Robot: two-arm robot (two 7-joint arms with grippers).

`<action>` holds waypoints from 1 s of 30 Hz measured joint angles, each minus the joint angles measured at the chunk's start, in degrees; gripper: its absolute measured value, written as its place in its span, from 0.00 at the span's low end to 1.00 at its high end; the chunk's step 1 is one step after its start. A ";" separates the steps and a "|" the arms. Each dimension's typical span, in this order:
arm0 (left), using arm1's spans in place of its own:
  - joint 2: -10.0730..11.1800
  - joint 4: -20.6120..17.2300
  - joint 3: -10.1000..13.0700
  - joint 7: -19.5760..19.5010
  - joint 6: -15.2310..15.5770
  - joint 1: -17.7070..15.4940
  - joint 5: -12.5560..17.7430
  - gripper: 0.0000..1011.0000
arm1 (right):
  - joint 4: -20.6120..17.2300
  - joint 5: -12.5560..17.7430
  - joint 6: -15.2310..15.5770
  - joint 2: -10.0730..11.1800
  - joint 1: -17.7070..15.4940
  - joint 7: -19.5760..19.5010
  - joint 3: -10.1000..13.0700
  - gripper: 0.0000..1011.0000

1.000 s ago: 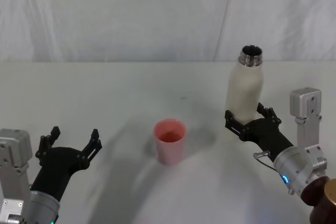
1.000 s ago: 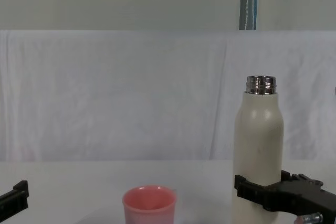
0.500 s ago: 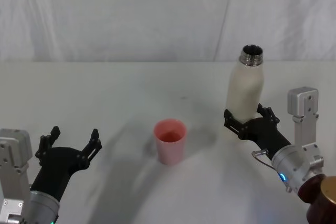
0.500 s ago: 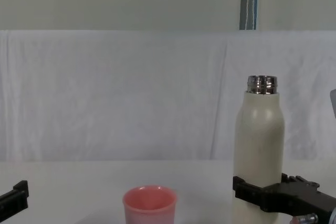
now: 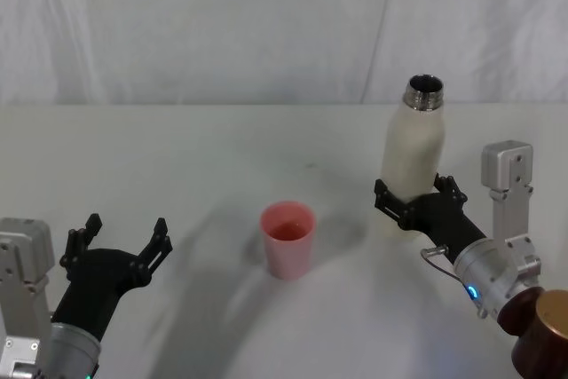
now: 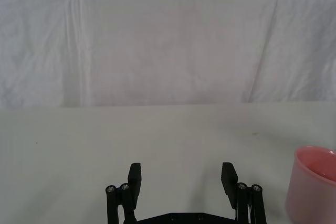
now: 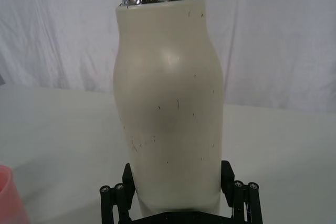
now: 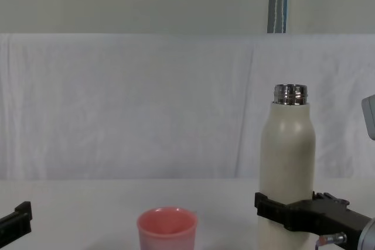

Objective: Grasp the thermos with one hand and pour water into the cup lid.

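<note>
From the head view we see the thermos point(image 5: 414, 159) standing upright toward the right side of the surface point(image 5: 177, 157), its steel neck uncapped. The right gripper point(image 5: 412, 195) has its fingers set around the lower body of the bottle, one on each side; whether they already press on it we cannot tell. The cup lid point(image 5: 287, 239) sits near the middle of the surface, well apart from the bottle, toward the front edge. The left gripper point(image 5: 122, 240) hangs near the front left corner, spread wide and holding nothing

In the left wrist view the left gripper's fingers point(image 6: 135, 178) stand wide apart over bare surface, the pink cup lid off to one side

In the right wrist view the cream body rises between the right gripper's fingers point(image 7: 227, 176), which flank its base closely

In the chest view the gripper straddles the bottle low down, the cup lid beside it

We judge the thermos stiff, smooth and fairly slippery, and heavy if full. A hold this low puts much weight above the fingers, so tipping calls for a firm squeeze; the light cup lid could easily be knocked
</note>
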 joint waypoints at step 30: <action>0.00 0.00 0.00 0.00 0.00 0.00 0.00 0.99 | 0.58 -0.03 -0.10 -0.29 0.59 0.05 -0.34 0.95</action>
